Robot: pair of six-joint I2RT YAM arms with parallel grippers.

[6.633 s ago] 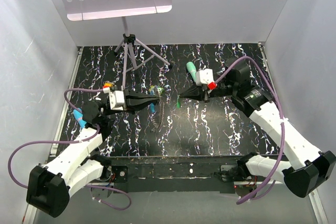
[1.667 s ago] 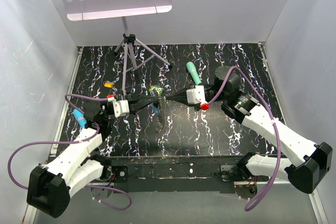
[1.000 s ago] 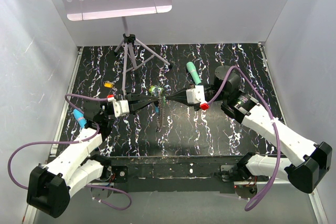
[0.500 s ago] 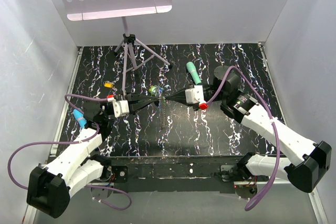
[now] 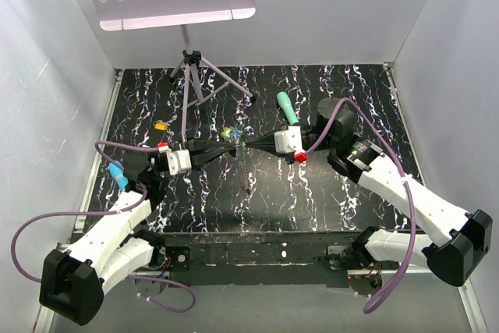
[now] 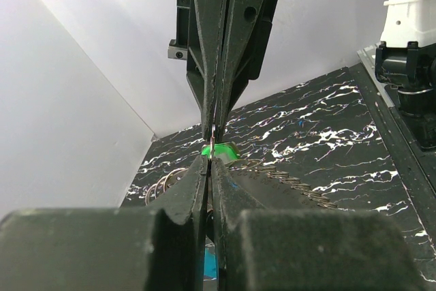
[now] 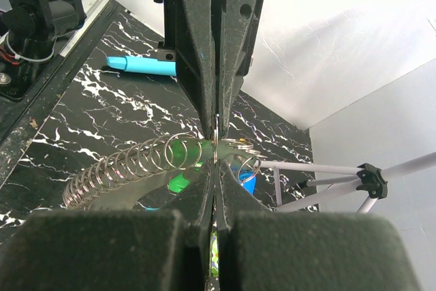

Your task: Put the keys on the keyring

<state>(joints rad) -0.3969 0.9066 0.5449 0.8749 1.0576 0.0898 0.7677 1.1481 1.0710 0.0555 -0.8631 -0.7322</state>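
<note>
**Nose to nose over mid-table, key offered to ring**

Your left arm [image 5: 117, 224] and right arm [image 5: 405, 193] reach in from either side of the table [image 5: 327, 193]. Their fingers meet tip to tip above its middle, which I read as a threading posture: one side steadies, the other feeds.

Your left gripper [image 5: 232, 149] is pinched narrow, apparently on the keyring [image 5: 247, 175], with blue plastic showing between its fingers. The keyring trails from the pinch toward the near edge, its long axis running front to back.

Your right gripper [image 5: 252, 146] is pinched just as tight, seemingly on the light green key [image 6: 219, 149]. The key's head sits at the junction beside a thin metal loop [image 6: 213, 135], but its own axis is too small to read.

The yellow-orange key [image 5: 161, 125] lies well apart, at left rear.
</note>
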